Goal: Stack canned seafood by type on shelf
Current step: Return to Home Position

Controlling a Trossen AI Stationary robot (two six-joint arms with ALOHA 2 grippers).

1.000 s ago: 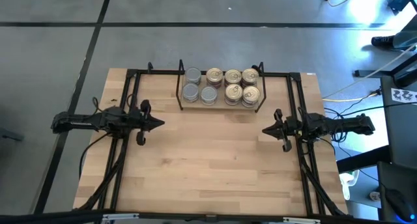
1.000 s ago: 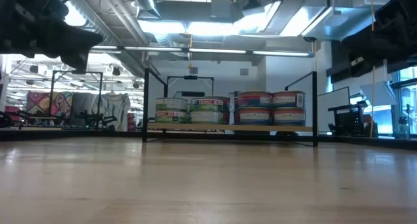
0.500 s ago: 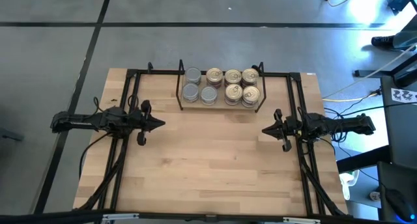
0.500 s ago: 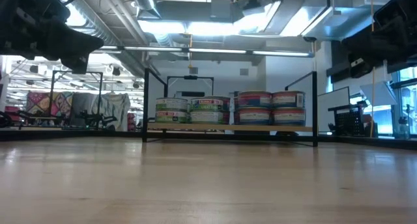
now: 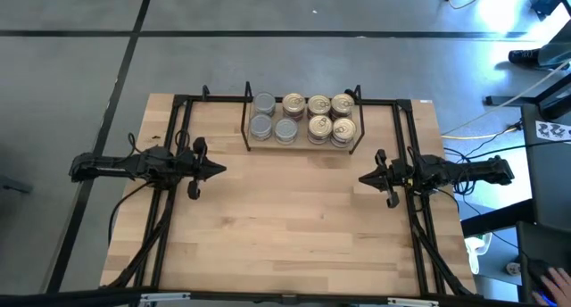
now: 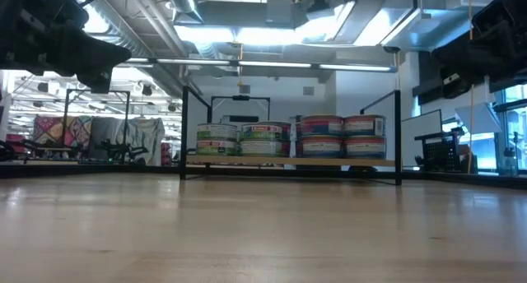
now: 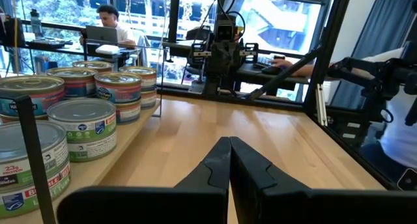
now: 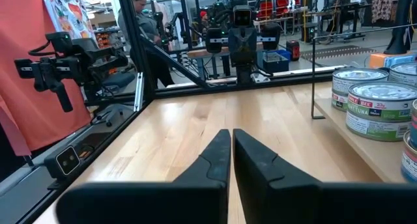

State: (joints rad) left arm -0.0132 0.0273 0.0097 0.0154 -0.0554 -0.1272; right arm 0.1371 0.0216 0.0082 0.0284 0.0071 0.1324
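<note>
L claw [image 5: 217, 170] & R claw [image 5: 364, 178] both clenched, at surface [image 5: 294, 227] sides, well clear of tins [image 5: 319, 126] on shelf [image 6: 288, 161].

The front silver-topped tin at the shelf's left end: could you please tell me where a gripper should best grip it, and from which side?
Probably from above, fingers closing on its round side wall. The tin lies flat atop another, so only that low wall offers a hold, while the wire loop of the shelf and the neighbouring tins crowd its sides. The left gripper is nearer.
</note>
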